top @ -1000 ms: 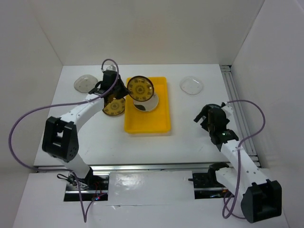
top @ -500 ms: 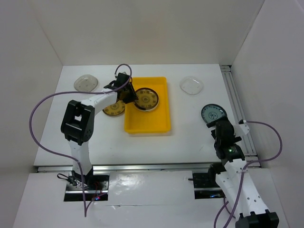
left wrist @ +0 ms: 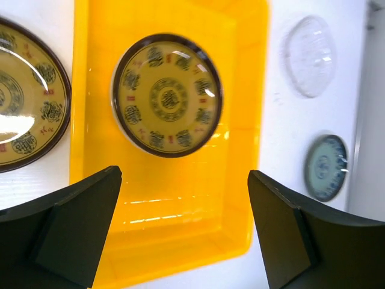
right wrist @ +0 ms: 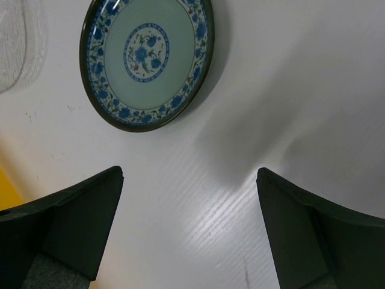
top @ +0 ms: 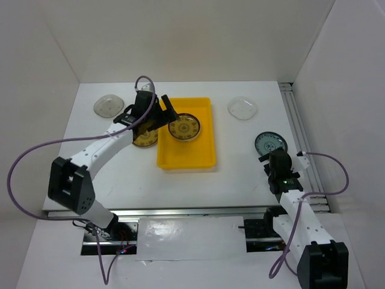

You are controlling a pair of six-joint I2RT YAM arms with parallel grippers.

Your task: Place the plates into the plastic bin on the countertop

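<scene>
Plates first: the yellow-patterned plate (left wrist: pixel 167 94) lay flat inside the plastic bin (top: pixel 186 158), where a second earlier it had hung tilted in my left gripper (left wrist: pixel 185 174). That gripper's jaws were now spread and empty above the bin. My right gripper (right wrist: pixel 189 171), jaws also wide apart, had drawn back toward the near edge, uncovering the blue-patterned plate (right wrist: pixel 147 63) by the countertop's (top: pixel 240 174) right edge.
</scene>
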